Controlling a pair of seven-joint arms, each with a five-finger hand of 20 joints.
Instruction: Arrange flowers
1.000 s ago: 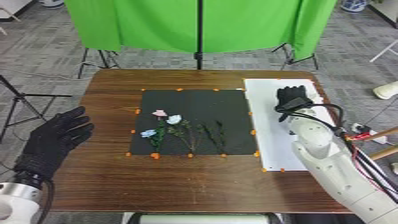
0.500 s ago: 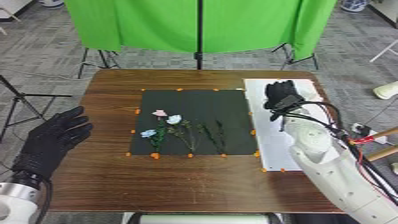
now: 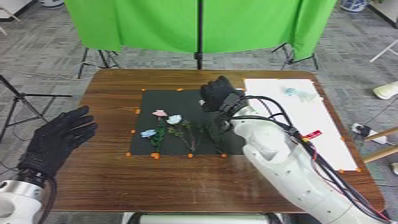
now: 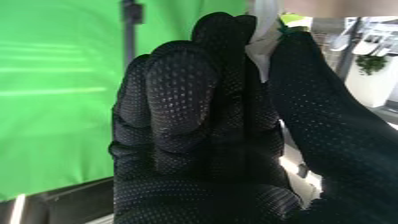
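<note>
Over the upper right part of the black mat (image 3: 178,102) is my right hand (image 3: 216,91), its fingers curled. In the right wrist view my right hand (image 4: 200,110) has its thumb apart from the fingers; a whitish shape shows in the gap, and I cannot tell whether it touches the hand. A pink flower (image 3: 160,113), a white flower (image 3: 174,119) and a blue flower (image 3: 148,133) lie on the mat's left half, with green stems (image 3: 189,137) beside them. On the white sheet (image 3: 306,122) lies a pale blue-green glass-like object. Left of the mat, my left hand (image 3: 58,142) is open.
Orange tape pieces (image 3: 155,156) mark the mat's and the sheet's edges on the brown table (image 3: 169,187). The right forearm crosses the mat's lower right corner and part of the sheet. A green curtain (image 3: 151,25) hangs behind the table.
My right hand has moved left from the white sheet to over the black mat, uncovering the pale glass-like object on the sheet. The left hand has stayed nearly still.
</note>
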